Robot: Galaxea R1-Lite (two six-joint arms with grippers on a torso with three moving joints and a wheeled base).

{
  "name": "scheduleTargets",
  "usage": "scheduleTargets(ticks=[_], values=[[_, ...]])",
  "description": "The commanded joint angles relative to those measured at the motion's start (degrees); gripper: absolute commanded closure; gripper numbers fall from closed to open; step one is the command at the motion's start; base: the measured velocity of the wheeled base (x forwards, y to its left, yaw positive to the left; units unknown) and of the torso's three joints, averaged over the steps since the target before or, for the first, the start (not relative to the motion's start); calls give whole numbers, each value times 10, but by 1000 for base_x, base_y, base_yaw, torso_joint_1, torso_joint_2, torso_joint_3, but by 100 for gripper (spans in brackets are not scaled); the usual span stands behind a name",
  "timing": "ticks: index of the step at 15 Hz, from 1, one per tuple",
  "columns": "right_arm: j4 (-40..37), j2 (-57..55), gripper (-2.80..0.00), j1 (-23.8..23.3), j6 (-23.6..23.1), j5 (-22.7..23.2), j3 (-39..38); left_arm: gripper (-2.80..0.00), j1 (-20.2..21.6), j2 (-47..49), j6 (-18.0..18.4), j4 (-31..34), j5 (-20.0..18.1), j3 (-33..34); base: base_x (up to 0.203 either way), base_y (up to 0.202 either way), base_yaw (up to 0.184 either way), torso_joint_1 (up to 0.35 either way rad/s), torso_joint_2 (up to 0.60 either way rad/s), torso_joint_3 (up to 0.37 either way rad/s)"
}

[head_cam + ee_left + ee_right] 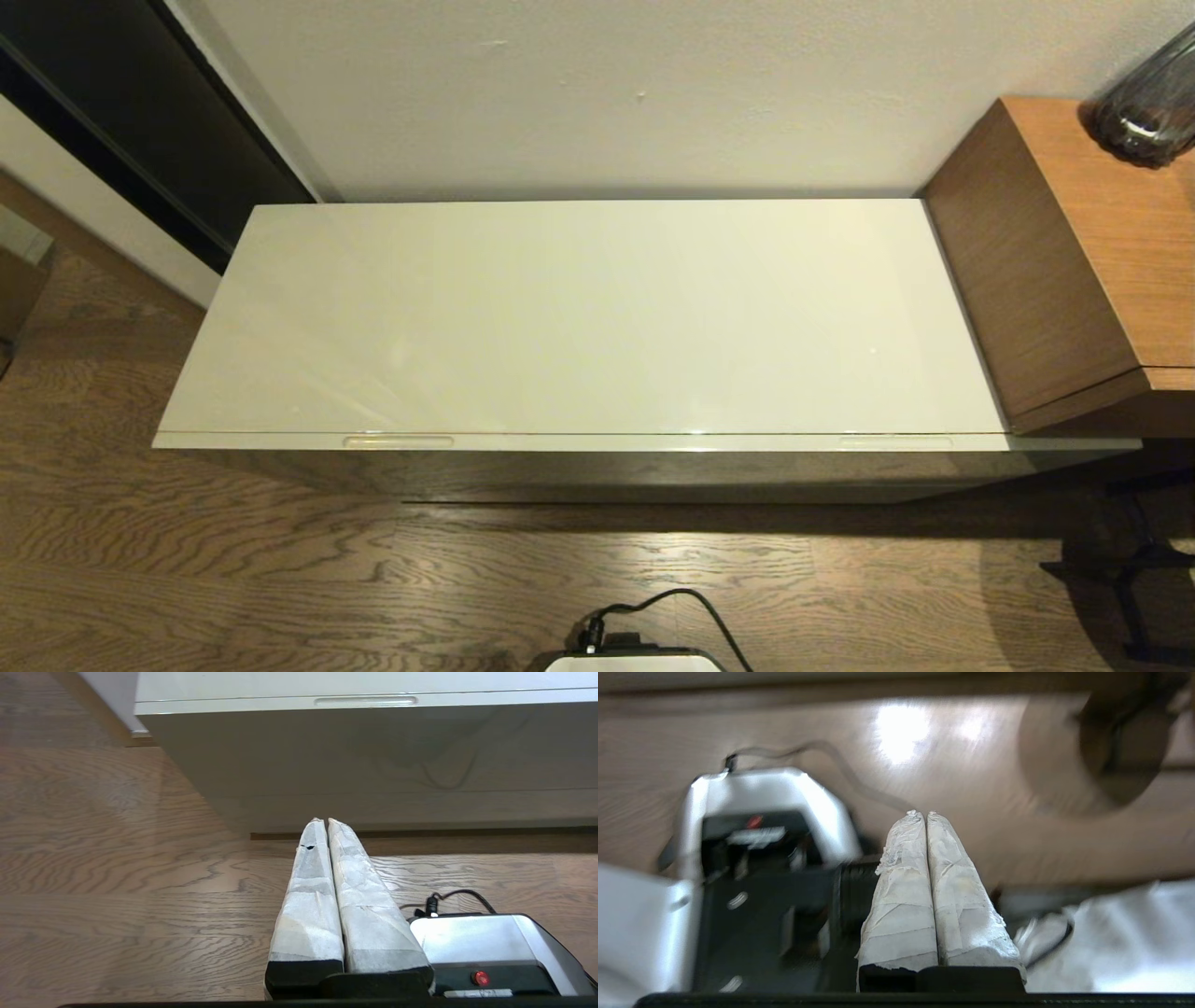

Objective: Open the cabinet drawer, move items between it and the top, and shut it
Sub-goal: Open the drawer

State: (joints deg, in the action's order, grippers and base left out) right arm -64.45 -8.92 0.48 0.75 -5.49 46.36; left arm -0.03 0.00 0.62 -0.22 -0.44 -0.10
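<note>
Both grippers closed, empty, parked low. Head view: neither arm visible; cabinet drawer (597, 442) fully shut beneath bare top (579, 317), no items showing, presumably inside. Left wrist: left gripper (322, 821) faces drawer front, handle notch (365, 701) above. Right wrist: right gripper (920, 813) over floor beside robot base (752, 812).

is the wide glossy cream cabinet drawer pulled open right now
No, the wide glossy cream cabinet drawer sits flush under the long cream-white top.

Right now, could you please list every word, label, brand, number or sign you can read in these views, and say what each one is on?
No text can be read in any view.
The white label strip under the red light on the robot base: too small to read.
The pale label on the base in the right wrist view: too blurred to read.
The cabinet top and drawer front: plain, no markings.
</note>
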Motion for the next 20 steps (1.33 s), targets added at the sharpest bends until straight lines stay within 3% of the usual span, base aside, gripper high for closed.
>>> scheduleTargets(ticks=[1,5,7,8,12,20], values=[[119,86,0,-2,-58,-9,-111,0,0,0,0,0,0,0,0,0,0,0,0,0],[484,89,0,-4,-77,-13,-320,0,0,0,0,0,0,0,0,0,0,0,0,0],[629,89,0,-5,-79,36,-423,0,0,0,0,0,0,0,0,0,0,0,0,0],[666,89,0,-5,-81,59,-457,0,0,0,1,0,0,0,0,0,0,0,0,0],[569,88,0,-5,-50,68,-436,0,0,0,0,0,0,0,0,0,0,0,0,0],[571,88,0,-5,-44,66,-437,0,0,0,0,0,0,0,0,0,0,0,0,0]])
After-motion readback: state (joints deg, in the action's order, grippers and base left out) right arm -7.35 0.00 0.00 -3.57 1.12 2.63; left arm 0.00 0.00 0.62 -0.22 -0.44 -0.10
